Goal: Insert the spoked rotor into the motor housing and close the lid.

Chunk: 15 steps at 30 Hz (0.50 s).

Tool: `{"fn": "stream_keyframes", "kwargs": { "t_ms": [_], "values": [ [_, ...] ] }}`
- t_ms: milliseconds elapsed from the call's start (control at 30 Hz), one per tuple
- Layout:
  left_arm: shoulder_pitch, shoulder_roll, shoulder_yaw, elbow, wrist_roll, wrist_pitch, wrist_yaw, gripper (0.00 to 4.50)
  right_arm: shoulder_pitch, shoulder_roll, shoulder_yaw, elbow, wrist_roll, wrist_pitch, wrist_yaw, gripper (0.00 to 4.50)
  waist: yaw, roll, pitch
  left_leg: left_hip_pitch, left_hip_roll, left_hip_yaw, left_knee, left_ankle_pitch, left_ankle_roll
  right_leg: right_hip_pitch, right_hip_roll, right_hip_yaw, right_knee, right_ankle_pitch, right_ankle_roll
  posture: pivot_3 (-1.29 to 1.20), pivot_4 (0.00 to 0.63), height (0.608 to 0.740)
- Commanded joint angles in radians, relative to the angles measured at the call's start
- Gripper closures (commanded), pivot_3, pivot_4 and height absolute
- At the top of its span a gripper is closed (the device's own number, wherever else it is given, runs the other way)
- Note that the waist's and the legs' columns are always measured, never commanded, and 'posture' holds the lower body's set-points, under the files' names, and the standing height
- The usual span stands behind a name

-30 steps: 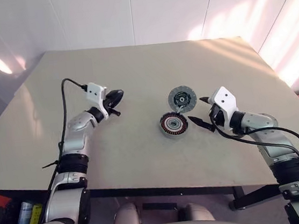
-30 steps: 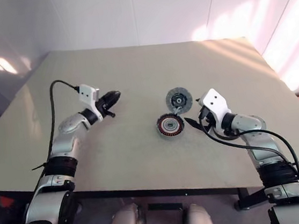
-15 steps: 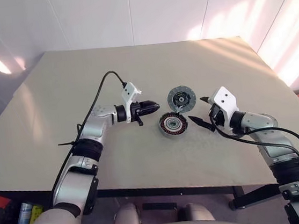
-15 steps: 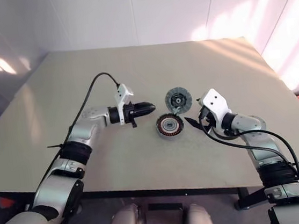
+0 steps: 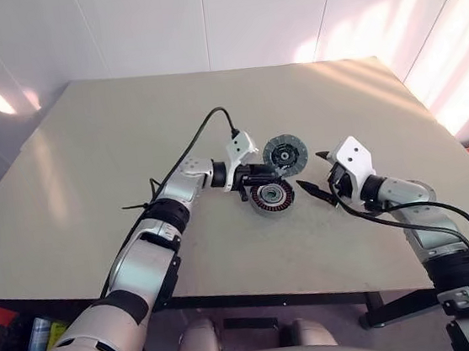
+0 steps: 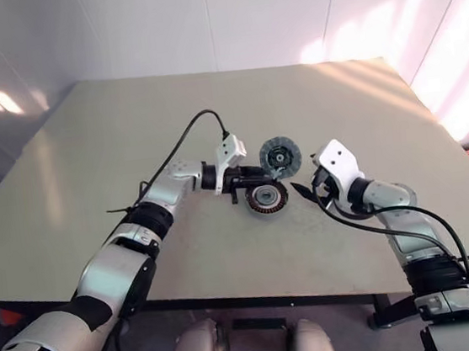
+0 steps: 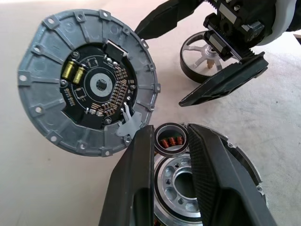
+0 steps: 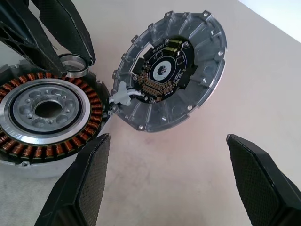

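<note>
A bare robotics lab or test room, plain beige table (image 5: 128,137) against white panelled walls (image 5: 149,24), disassembled motor housing (image 5: 271,195) with copper windings just beside the left gripper (image 5: 270,171), an exposed circuit-board lid (image 5: 285,154) beyond it

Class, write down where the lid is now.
In the left eye view the lid lies inner face up on the table, just behind the motor housing, left of the right gripper.

The motor housing (image 5: 271,195) sat mid-table (image 5: 130,153) – the lid (image 5: 286,154) lay just behind it, a bit right. The left gripper (image 5: 268,172) was over the housing's far-left edge, the right gripper (image 5: 316,172) off to the right.
</note>
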Motion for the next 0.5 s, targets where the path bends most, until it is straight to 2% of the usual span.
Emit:
{"fn": "stream_keyframes", "kwargs": {
  "t_ms": [33, 500],
  "values": [
    [-0.034, -0.006, 0.005, 0.017, 0.015, -0.034, -0.017, 3.77, 0.002, -0.007, -0.033, -0.046, 0.007, -0.016, -0.014, 0.0, 0.0, 0.0, 0.0, 0.0, 0.0, 0.0, 0.0, 0.0, 0.0, 0.0, 0.0, 0.0, 0.0, 0.0, 0.0, 0.0, 0.0, 0.74],
    [-0.012, -0.012, 0.011, 0.028, 0.045, -0.049, -0.025, 3.77, 0.002, -0.008, -0.031, -0.047, 0.008, -0.016, -0.019, 0.0, 0.001, 0.0, 0.0, 0.0, 0.0, 0.0, 0.0, 0.0, 0.001, 0.001, -0.001, 0.0, 0.0, 0.0, 0.0, 0.0, 0.0, 0.74]
  ]
}}
